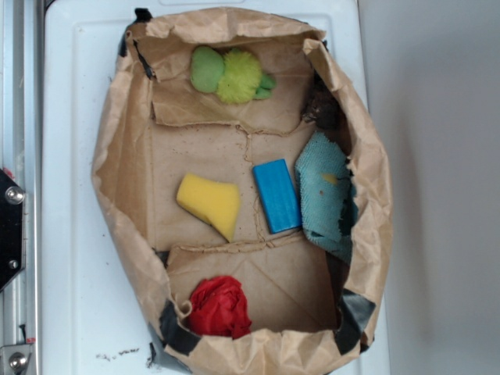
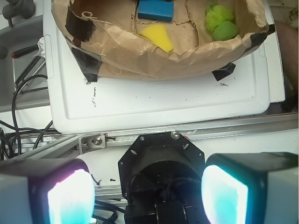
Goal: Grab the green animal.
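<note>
We find the green animal (image 1: 231, 74) at the upper centre of the exterior frame, lying on the floor of the paper bag (image 1: 117, 156), well apart from the yellow sponge (image 1: 209, 203) and blue block (image 1: 276, 195). The gripper (image 2: 148, 196) sits outside the bag, fingers (image 2: 70, 196) spread wide, nothing held. We judge the approach not yet begun; next we need travel over the bag rim, then descent onto the toy
</note>
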Controlling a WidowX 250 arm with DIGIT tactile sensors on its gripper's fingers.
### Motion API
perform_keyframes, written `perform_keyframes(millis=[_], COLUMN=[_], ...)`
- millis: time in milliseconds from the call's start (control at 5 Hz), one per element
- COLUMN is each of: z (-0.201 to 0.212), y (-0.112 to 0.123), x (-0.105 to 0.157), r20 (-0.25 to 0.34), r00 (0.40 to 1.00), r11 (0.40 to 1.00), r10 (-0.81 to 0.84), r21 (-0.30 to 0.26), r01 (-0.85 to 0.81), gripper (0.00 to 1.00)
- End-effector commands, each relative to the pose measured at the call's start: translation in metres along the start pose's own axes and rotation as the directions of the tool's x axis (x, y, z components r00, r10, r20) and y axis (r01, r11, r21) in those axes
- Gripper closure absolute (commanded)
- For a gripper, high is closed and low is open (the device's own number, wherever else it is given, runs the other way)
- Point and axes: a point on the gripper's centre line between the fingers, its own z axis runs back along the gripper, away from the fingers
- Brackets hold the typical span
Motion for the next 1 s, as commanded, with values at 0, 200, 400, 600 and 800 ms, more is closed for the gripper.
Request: perform_keyframes(millis=[0,200,400,600,800], z=[0.000,-0.018,-0.038,-0.055,-0.081], y=[0.000,0.003,0.011,0.018,0.027], x=[0.000,0.039,0.074,0.096,0.122], r20=[0.000,0.009,0.009,0.013,-0.003], r00=[1.000,0.999,0.999,0.998,0.996], r11=[1.000,0.999,0.999,0.997,0.993], r10=[0.000,-0.035,-0.045,-0.067,-0.089], r21=[0.000,-0.012,0.004,0.037,0.083], r01=[0.000,0.036,0.045,0.067,0.089], gripper=[0.00,0.00,0.00,0.00,0.00])
